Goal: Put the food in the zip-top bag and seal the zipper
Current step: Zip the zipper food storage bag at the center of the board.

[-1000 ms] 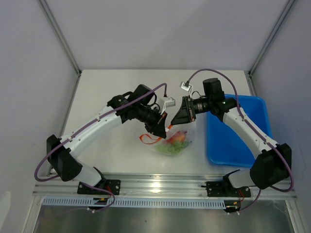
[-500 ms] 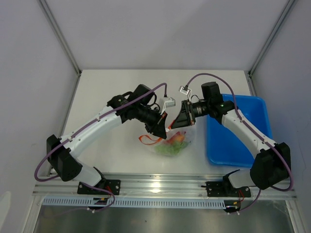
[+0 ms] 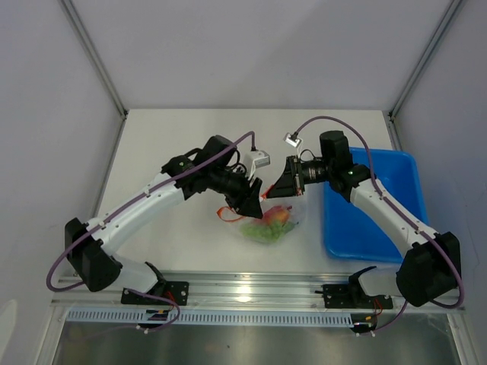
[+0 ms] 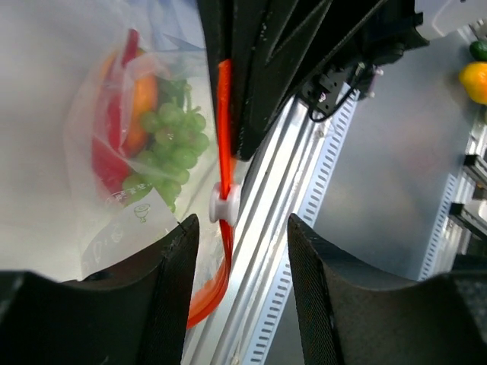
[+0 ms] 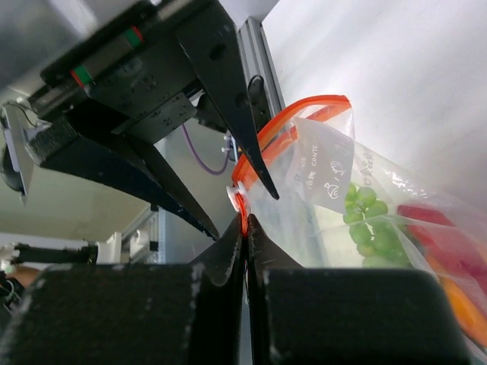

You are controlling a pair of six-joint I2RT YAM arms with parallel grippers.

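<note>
— What did the white tabletop [image 3: 175, 144] carry?
— A blue tray [image 3: 358, 228] lay flat along the right edge, reaching toward the near right corner.
— Anything else?
— A clear zip-top bag [image 3: 268, 230] was near the middle of the near edge, just left of the tray. Whether its bottom actually rested on the surface, I couldn't tell.

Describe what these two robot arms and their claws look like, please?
Both the left arm and right arm are smooth white segments linked by chunky black joints. A purple cable loops along each. The left gripper and right gripper are black, each with two flat wedge-shaped fingers tapering to points. A small pale camera box sits by each wrist.
</note>
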